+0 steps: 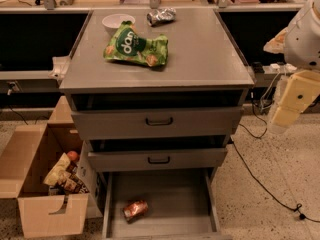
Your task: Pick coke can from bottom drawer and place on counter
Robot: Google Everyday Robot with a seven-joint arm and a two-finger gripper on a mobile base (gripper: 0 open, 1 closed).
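The coke can (pixel 135 209) lies on its side on the grey floor of the bottom drawer (pixel 180 204), which is pulled out, left of the drawer's middle. The counter (pixel 200 49) is the grey top of the cabinet. My arm comes in from the right edge, and its gripper (pixel 283 115) hangs to the right of the cabinet higher than the counter. It is well above and to the right of the can and touches nothing.
A green snack bag (pixel 135 46), a white bowl (pixel 117 22) and a crumpled silver foil object (pixel 161 16) lie on the counter's back left. The two upper drawers (pixel 159 121) stand slightly open. An open cardboard box (pixel 42 176) of snacks sits left; cables (pixel 260 179) run across the floor on the right.
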